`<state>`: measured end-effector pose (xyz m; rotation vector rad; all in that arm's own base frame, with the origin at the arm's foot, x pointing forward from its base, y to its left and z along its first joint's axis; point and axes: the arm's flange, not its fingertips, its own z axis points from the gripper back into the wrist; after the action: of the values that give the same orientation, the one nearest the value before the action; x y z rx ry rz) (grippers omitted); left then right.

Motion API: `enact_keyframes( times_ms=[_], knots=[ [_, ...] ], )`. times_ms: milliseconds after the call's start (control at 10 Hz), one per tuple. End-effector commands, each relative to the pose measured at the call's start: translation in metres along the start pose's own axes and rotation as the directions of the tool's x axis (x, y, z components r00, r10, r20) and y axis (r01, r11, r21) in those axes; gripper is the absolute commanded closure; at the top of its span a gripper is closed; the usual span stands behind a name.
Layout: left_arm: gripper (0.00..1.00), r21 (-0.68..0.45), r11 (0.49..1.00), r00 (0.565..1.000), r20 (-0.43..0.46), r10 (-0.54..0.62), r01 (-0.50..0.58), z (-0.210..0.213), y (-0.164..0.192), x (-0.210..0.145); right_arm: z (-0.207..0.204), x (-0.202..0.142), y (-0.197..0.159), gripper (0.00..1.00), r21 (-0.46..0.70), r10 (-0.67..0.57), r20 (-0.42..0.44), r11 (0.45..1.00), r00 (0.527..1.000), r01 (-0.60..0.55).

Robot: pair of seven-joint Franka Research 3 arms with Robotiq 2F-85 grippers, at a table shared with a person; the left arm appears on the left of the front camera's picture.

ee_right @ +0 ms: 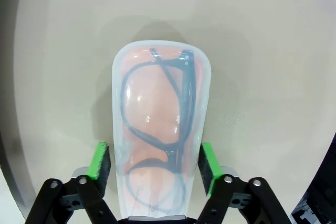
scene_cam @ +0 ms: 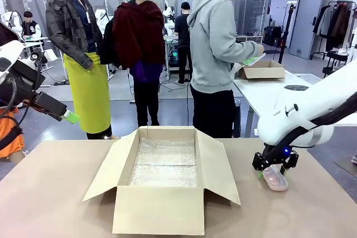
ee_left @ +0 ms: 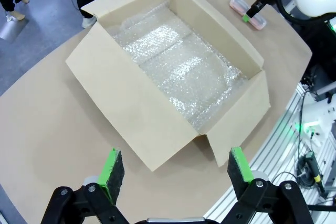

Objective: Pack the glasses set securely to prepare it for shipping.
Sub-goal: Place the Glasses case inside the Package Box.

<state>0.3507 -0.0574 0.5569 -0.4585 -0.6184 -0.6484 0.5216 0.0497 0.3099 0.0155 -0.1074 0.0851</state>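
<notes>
Right gripper (ee_right: 153, 163) closes on the pink case (ee_right: 157, 103) down on the table (scene_cam: 50, 193)!

Its jaws are closing in on both long sides of the case, green pads beside it near the close end, and dark glasses (ee_right: 170, 153) show through the clear top. The case lies flat on the table, outside the box (scene_cam: 159, 210), off to the right of its right flap. The box stands open in the middle, flaps spread, bubble wrap (scene_cam: 164, 165) lining its floor. Over on the left, the left gripper (ee_left: 176, 166) hangs high above the table, jaws wide apart, looking down on the box. A person (scene_cam: 215, 54) in a grey hoodie stands beyond the far edge.
</notes>
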Motion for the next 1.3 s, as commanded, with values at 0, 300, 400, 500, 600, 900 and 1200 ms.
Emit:
enact_keyframes(
  times_ms=[0, 300, 400, 500, 600, 900, 1200],
  knots=[
    [0.00, -0.011, 1.000, 1.000, 0.017, -0.003, 0.003, 0.002, 0.000, 0.002, -0.001, 0.003, 0.002, 0.70, 0.016, 0.001, 0.019, 1.000, 1.000, -0.001],
    [0.00, -0.011, 1.000, 1.000, 0.017, -0.003, 0.003, 0.002, 0.000, 0.002, 0.011, 0.001, 0.001, 1.00, 0.007, 0.004, 0.006, 1.000, 1.000, -0.004],
    [0.00, -0.011, 1.000, 1.000, 0.017, -0.003, 0.003, 0.002, 0.000, 0.002, 0.025, 0.002, 0.000, 1.00, 0.003, 0.014, 0.016, 1.000, 1.000, -0.014],
    [0.00, -0.011, 1.000, 1.000, 0.017, -0.003, 0.003, 0.002, 0.000, 0.002, 0.044, 0.002, 0.000, 1.00, 0.012, 0.023, 0.035, 1.000, 0.999, -0.024],
    [0.00, -0.011, 1.000, 1.000, 0.017, -0.003, 0.003, 0.002, 0.000, 0.002, 0.067, 0.001, 0.002, 1.00, 0.009, 0.049, 0.027, 0.999, 0.998, -0.049],
    [0.00, -0.011, 1.000, 1.000, 0.017, -0.003, 0.003, 0.002, 0.000, 0.002, 0.137, 0.001, 0.011, 1.00, 0.025, 0.212, 0.098, 0.976, 0.972, -0.215],
    [0.00, -0.011, 1.000, 1.000, 0.017, -0.003, 0.003, 0.002, 0.000, 0.002, 0.170, 0.005, 0.058, 1.00, 0.048, 0.582, 0.094, 0.808, 0.808, -0.588]
  ],
)
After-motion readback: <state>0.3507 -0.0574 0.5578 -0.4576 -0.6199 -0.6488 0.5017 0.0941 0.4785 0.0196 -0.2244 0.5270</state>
